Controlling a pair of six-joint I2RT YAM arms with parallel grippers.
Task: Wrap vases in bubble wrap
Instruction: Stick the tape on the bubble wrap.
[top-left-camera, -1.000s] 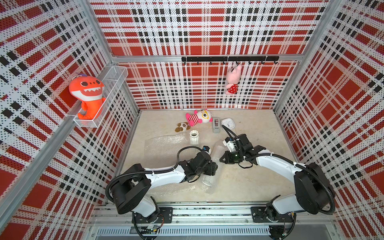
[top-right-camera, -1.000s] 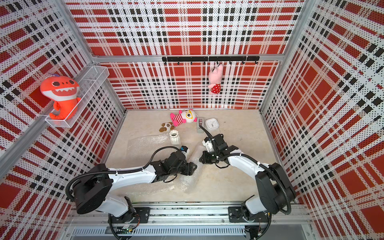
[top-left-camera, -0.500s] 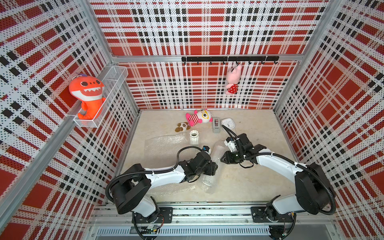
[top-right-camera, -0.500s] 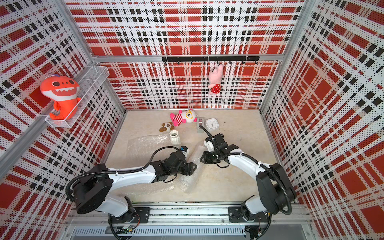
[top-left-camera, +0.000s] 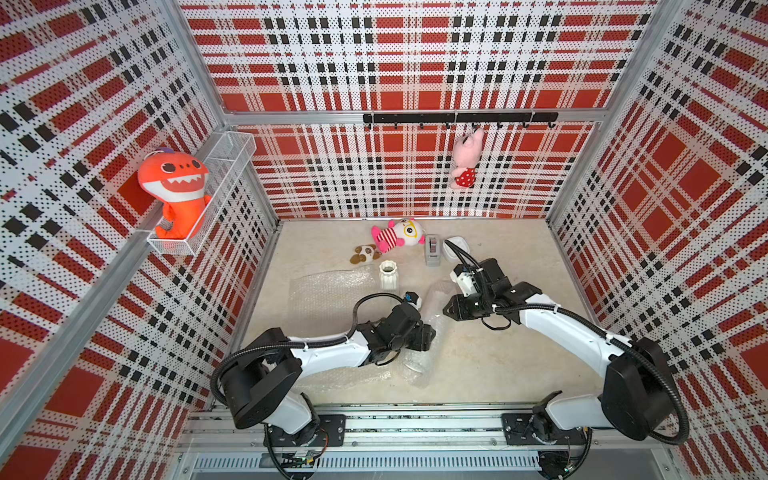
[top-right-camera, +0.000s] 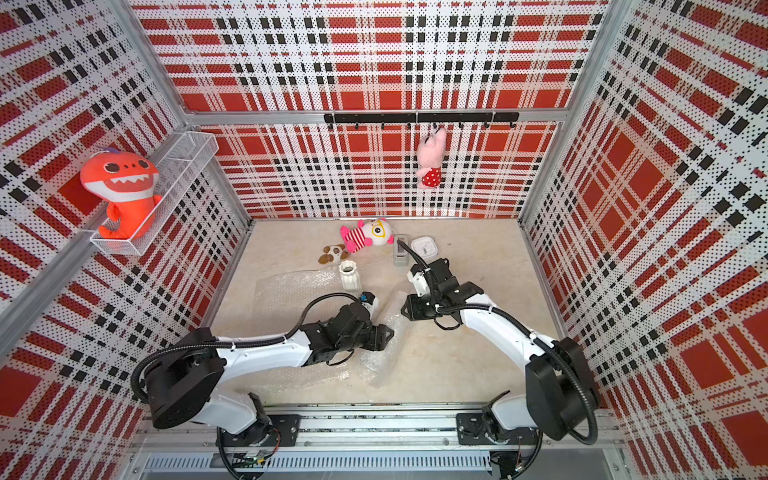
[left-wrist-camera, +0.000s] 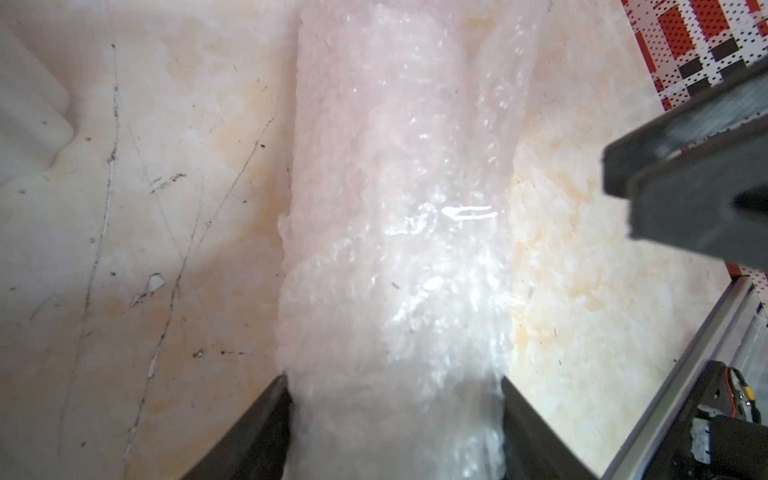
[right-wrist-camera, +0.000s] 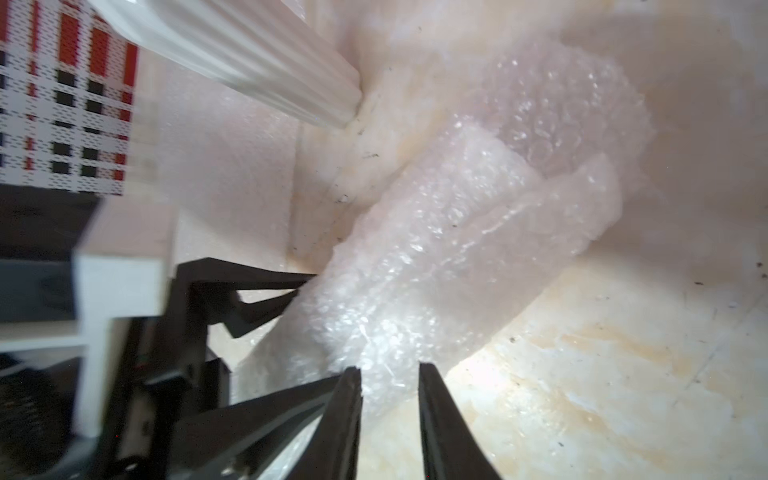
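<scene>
- A roll of bubble wrap (top-left-camera: 413, 368) is lying near the middle of the table (top-left-camera: 519, 374), running from front to back between the two arms.
- The left claw (left-wrist-camera: 392, 386) is reaching across the roll from the left. Its jaws are spread wide and pressing against the roll's two sides, so it is clasping the roll across its width.
- The right claw (right-wrist-camera: 390, 382) is moving just clear of the roll on the right, a little farther back than the left one.
- Its jaws are standing slightly apart with nothing in the gap. It is not gripping the roll.
- The two claws are near each other without touching.
- A slim white vase (top-left-camera: 388, 275) is standing upright and bare behind the left claw. It is just beside the back right corner of a flat sheet of bubble wrap (top-left-camera: 328, 291), which is lying spread on the table's left half.
- Behind the vase, a brown-and-white plush (top-left-camera: 365, 254) and a pink striped plush (top-left-camera: 395, 235) are lying near the back wall.
</scene>
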